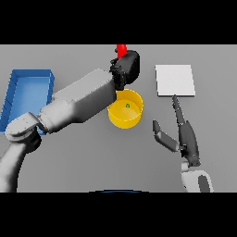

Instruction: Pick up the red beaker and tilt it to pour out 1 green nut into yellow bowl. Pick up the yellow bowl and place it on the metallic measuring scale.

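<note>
A yellow bowl stands at the table's middle with one green nut inside it. Just behind and above the bowl, my left hand is shut on the red beaker, of which only the red top shows past the fingers. The left forearm crosses over the bowl's left rim. My right hand is open to the right of the bowl, fingers straight and pointing toward the metallic measuring scale, a pale square plate at the back right.
A blue tray lies at the far left, partly behind my left arm.
</note>
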Tool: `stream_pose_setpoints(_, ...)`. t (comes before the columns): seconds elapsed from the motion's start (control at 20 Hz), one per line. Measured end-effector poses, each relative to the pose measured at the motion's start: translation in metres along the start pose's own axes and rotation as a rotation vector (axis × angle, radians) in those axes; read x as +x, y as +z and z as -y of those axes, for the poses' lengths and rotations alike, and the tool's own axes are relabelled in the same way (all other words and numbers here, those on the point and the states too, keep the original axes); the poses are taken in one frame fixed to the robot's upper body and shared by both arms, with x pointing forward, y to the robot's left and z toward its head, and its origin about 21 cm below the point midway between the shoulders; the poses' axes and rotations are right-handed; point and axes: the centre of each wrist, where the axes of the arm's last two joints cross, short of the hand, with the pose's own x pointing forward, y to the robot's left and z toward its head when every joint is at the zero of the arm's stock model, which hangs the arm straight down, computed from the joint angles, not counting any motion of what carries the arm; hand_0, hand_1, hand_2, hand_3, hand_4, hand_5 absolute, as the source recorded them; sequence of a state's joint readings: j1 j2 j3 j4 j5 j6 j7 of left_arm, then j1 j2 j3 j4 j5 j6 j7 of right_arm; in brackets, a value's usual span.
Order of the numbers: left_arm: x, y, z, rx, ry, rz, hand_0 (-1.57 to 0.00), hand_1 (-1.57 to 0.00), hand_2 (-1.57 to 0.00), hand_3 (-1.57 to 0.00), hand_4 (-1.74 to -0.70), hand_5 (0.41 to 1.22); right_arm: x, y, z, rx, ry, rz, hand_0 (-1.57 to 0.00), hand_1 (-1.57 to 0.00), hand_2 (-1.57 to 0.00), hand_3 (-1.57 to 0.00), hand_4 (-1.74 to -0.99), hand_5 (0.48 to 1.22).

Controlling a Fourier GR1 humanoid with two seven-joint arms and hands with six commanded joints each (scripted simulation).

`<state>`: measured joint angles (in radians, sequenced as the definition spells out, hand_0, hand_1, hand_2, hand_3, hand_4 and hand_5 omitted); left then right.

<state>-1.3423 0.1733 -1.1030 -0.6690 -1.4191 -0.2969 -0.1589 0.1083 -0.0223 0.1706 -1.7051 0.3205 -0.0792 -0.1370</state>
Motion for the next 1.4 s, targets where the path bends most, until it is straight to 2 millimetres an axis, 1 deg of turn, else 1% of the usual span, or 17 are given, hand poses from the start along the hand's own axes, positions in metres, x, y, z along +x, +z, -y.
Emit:
stream_pose_setpoints(0.05,-0.017,0.002,-0.001,-0.002,0.012,-0.036,-1.57,-1.57,-1.57,-1.57,-1.73,1.221,0.000,0.000,-0.005,0.002,-0.004,0.009,0.00,0.00,0.00,0.00,-1.030,0.683)
stream_pose_setpoints(0.15,-0.048,0.008,-0.002,-0.015,0.033,-0.081,-1.57,-1.57,-1.57,-1.57,-1.73,1.221,-0.001,0.005,0.000,0.003,0.022,0.009,0.00,0.00,0.00,0.00,-1.023,0.682)
stream_pose_setpoints(0.2,-0.062,0.013,0.000,-0.012,0.077,-0.103,-1.57,-1.57,-1.57,-1.26,-1.73,1.221,-0.001,0.004,0.001,-0.002,0.033,0.006,0.00,0.00,0.00,0.00,-1.024,0.681)
stream_pose_setpoints(0.25,-0.076,0.017,0.001,-0.012,0.131,-0.148,-1.57,-1.57,-1.57,-1.02,-1.73,1.221,-0.001,0.004,0.001,0.000,0.024,0.003,0.00,0.00,0.00,0.00,-1.028,0.680)
stream_pose_setpoints(0.4,-0.118,0.034,0.020,0.005,0.288,-0.231,-1.57,-1.57,-1.57,-1.29,-1.73,1.221,0.000,0.002,0.000,-0.006,0.002,-0.002,0.00,0.00,0.00,0.00,-1.001,0.683)
stream_pose_setpoints(0.5,-0.147,0.048,0.032,-0.012,0.478,-0.330,-1.57,-1.57,-1.57,-1.39,-1.73,1.221,-0.003,-0.001,-0.002,-0.001,0.011,0.002,0.00,0.00,0.00,0.00,-0.996,0.675)
stream_pose_setpoints(0.6,-0.165,0.061,0.053,-0.011,0.670,-0.429,-1.57,-1.57,-1.57,-1.43,-1.74,1.221,-0.003,0.000,-0.004,0.002,0.008,0.023,0.00,0.00,0.00,0.00,-0.999,0.665)
stream_pose_setpoints(0.65,-0.174,0.070,0.068,-0.001,0.770,-0.481,-1.57,-1.57,-1.57,-1.44,-1.74,1.221,-0.003,-0.003,0.001,-0.010,0.007,0.007,0.00,0.00,0.00,0.00,-1.004,0.668)
stream_pose_setpoints(0.8,-0.188,0.099,0.123,0.005,1.044,-0.662,-1.57,-1.57,-1.57,-1.45,-1.74,1.221,-0.001,-0.005,-0.006,-0.001,-0.033,0.005,0.00,0.00,0.00,0.00,-1.002,0.666)
stream_pose_setpoints(0.85,-0.185,0.107,0.145,0.013,1.128,-0.710,-1.57,-1.57,-1.57,-1.45,-1.74,1.221,-0.002,-0.004,-0.007,0.002,-0.045,0.015,0.00,0.00,0.00,0.00,-0.996,0.664)
stream_pose_setpoints(0.9,-0.178,0.112,0.165,0.028,1.199,-0.754,-1.57,-1.57,-1.57,-1.43,-1.74,1.221,-0.001,-0.005,-0.004,0.004,-0.049,0.019,0.00,0.00,0.00,0.00,-1.012,0.659)
stream_pose_setpoints(0.95,-0.172,0.120,0.185,0.036,1.275,-0.811,-1.57,-1.57,-1.57,-1.42,-1.74,1.221,-0.001,-0.009,-0.008,0.005,-0.062,-0.001,0.00,0.00,0.00,0.00,-1.023,0.654)
stream_pose_setpoints(1.0,-0.164,0.127,0.203,0.014,1.340,-0.873,-1.57,-1.57,-1.57,-1.41,-1.74,1.221,-0.001,-0.009,-0.002,-0.004,-0.038,-0.003,0.00,0.00,0.00,0.00,-1.034,0.655)
stream_pose_setpoints(1.05,-0.156,0.135,0.222,-0.003,1.390,-0.934,-1.57,-1.57,-1.57,-1.42,-1.74,1.221,-0.003,-0.006,-0.004,0.005,-0.023,0.003,0.00,0.00,0.00,0.00,-1.044,0.654)
stream_pose_setpoints(1.2,-0.133,0.149,0.254,0.015,1.599,-1.081,-1.57,-1.57,-1.57,-1.45,-1.74,1.221,-0.004,-0.007,-0.003,0.009,-0.026,-0.001,0.00,0.00,0.00,0.00,-1.053,0.651)
stream_pose_setpoints(1.3,-0.106,0.154,0.275,0.024,1.712,-1.150,-1.57,-1.57,-1.57,-1.47,-1.74,1.221,-0.003,-0.004,-0.004,0.010,-0.003,0.005,0.00,0.00,0.00,0.00,-1.047,0.651)
stream_pose_setpoints(1.4,-0.086,0.158,0.285,0.014,1.805,-1.213,-1.57,-1.57,-1.57,-1.47,-1.74,1.221,-0.001,-0.005,-0.005,0.008,0.017,0.007,0.00,0.00,0.00,0.00,-1.052,0.648)
